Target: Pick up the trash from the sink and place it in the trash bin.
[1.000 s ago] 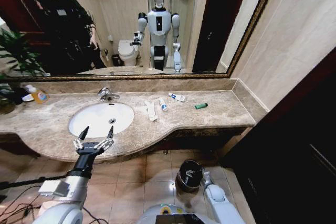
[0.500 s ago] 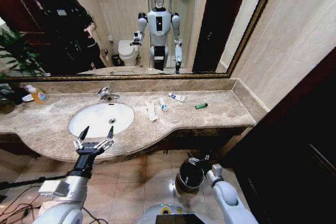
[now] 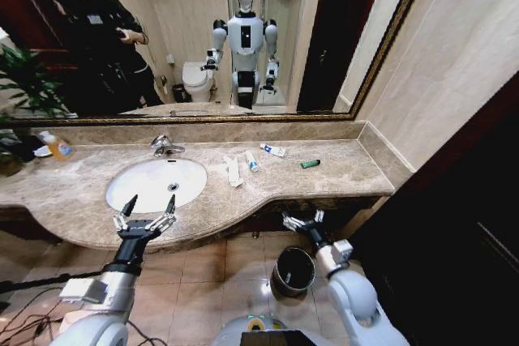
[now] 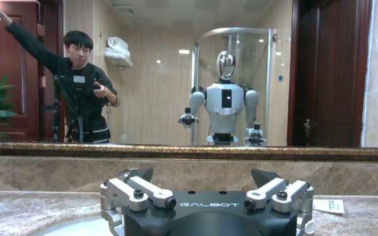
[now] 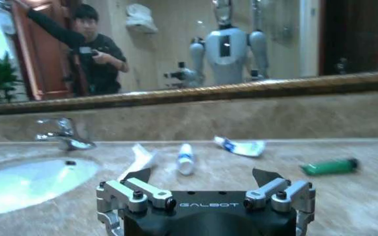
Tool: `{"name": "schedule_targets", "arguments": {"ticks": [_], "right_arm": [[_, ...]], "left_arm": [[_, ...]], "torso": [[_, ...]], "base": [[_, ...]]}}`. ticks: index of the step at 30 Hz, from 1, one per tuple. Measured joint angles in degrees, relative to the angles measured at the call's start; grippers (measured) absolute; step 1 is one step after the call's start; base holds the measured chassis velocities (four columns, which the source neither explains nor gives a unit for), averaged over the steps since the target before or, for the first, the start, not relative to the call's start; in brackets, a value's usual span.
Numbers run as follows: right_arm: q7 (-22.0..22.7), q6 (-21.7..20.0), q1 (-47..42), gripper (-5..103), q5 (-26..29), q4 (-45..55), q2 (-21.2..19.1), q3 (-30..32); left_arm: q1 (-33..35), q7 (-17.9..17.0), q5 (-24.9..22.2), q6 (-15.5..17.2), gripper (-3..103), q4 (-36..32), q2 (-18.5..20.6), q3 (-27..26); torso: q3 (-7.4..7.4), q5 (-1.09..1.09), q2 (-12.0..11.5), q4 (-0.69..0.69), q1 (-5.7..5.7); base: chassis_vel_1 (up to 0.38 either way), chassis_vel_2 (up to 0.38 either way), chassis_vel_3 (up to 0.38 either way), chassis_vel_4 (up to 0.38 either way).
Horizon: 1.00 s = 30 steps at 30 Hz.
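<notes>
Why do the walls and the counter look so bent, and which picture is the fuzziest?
Head view: a wide lens bows the mirror frame and the counter; a ceiling light glints on the floor by the trash bin. Right wrist view: softest, the green piece and tap smeared. Left wrist view: sharpest, the left gripper crisp.

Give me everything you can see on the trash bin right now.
The trash bin is a small round bucket with dark walls and a shiny steel rim. It stands upright and open on the tiled floor, in front of the marble counter and below its edge. Its inside looks dark; contents cannot be told. The right tool is rising, open, well above it, not touching.
</notes>
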Motion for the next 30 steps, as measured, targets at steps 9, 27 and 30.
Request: {"name": "schedule_targets", "arguments": {"ticks": [9,27,30], "right_arm": [[3.0,-5.4,13.7,100,0.3,-6.9,0.7,-9.9],[14.7,-12.0,34.8,100,12.7,-28.7,7.3,-18.7],[15.8,-12.5,35.5,100,14.7,-29.4,7.3,-18.7]], "left_arm": [[0.0,0.0,0.0,0.0,100,0.0,0.0,0.0],[0.0,0.0,0.0,0.0,100,0.0,0.0,0.0],[0.0,0.0,0.0,0.0,100,0.0,0.0,0.0]], "torso": [[0.0,-0.01,0.0,-0.01,0.0],[0.01,0.0,0.0,0.0,0.01],[0.01,0.0,0.0,-0.01,0.01]], "base": [[0.0,0.0,0.0,0.0],[0.0,0.0,0.0,0.0],[0.0,0.0,0.0,0.0]]}}
